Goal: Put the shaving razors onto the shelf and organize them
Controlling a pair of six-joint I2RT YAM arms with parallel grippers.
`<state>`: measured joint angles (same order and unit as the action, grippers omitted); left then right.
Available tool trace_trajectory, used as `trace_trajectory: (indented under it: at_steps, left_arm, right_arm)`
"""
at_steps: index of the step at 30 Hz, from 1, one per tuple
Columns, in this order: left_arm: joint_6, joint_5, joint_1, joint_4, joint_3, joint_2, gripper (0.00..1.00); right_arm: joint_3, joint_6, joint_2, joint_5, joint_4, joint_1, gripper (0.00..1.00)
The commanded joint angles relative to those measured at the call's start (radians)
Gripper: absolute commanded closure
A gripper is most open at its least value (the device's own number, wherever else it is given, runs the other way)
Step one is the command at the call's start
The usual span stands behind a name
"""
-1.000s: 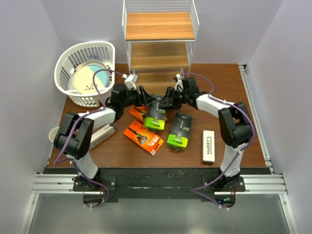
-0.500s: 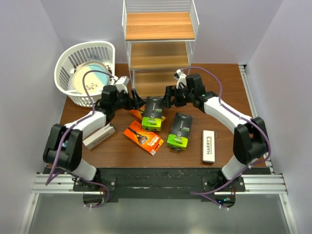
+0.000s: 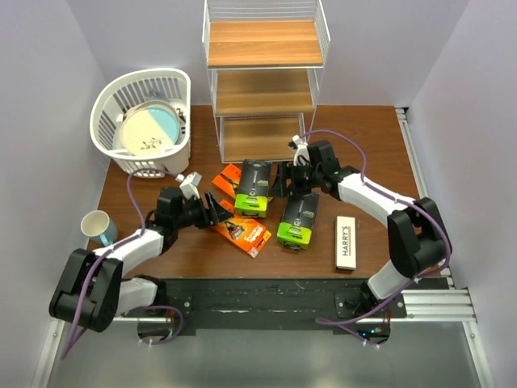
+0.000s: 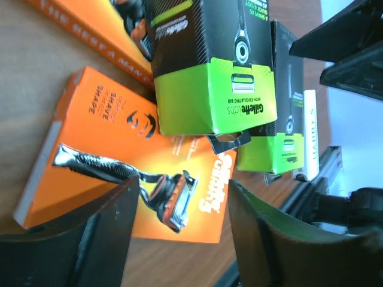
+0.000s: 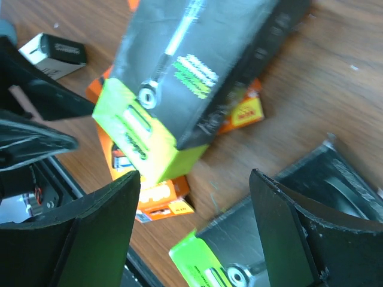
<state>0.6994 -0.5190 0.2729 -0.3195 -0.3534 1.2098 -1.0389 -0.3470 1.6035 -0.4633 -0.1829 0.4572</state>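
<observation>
The left hand [image 3: 215, 212] is held wide open with nothing in it. An orange box [image 4: 119, 149] is seen flat on the worktop [image 3: 371, 137] just ahead of its fingertips, and beyond that box a green pack [image 4: 209, 72] is laid over a second orange box [image 3: 226, 179]. The right hand [image 3: 282, 183] is likewise spread open and empty. The same green pack is found just in front of it, the other green pack [image 3: 297, 220] close beneath its fingers, and a white box [image 3: 346, 242] well behind it. The shelf [image 3: 262, 44] is set beyond both hands, with the first green pack right up against its front edge.
</observation>
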Motion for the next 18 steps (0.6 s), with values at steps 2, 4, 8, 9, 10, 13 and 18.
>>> trace_trajectory:
  at_steps: [2,4,8,9,10,13,18]
  left_arm:
    - [0.146,-0.024,0.006,-0.167,0.005,0.036,0.39]
    - [0.166,-0.019,0.034,-0.207,-0.004,0.079,0.43]
    - [0.193,-0.01,0.098,-0.265,-0.048,0.17,0.45]
    - [0.195,-0.018,0.113,-0.28,-0.056,0.184,0.47]
    - [0.195,-0.019,0.118,-0.285,-0.073,0.198,0.48]
    - [0.212,-0.022,0.127,-0.283,-0.094,0.238,0.49]
    - [0.242,-0.016,0.135,-0.325,-0.105,0.295,0.49]
  right_arm:
    - [0.011,-0.072,0.012,-0.005,0.145,0.032,0.23]
    - [0.028,-0.125,0.016,0.015,0.174,0.032,0.23]
    - [0.054,-0.165,0.018,0.028,0.209,0.032,0.23]
    - [0.054,-0.165,0.018,0.031,0.209,0.032,0.23]
    - [0.056,-0.165,0.018,0.034,0.211,0.032,0.23]
    - [0.056,-0.175,0.029,0.038,0.212,0.032,0.23]
    - [0.054,-0.201,0.061,0.032,0.237,0.032,0.22]
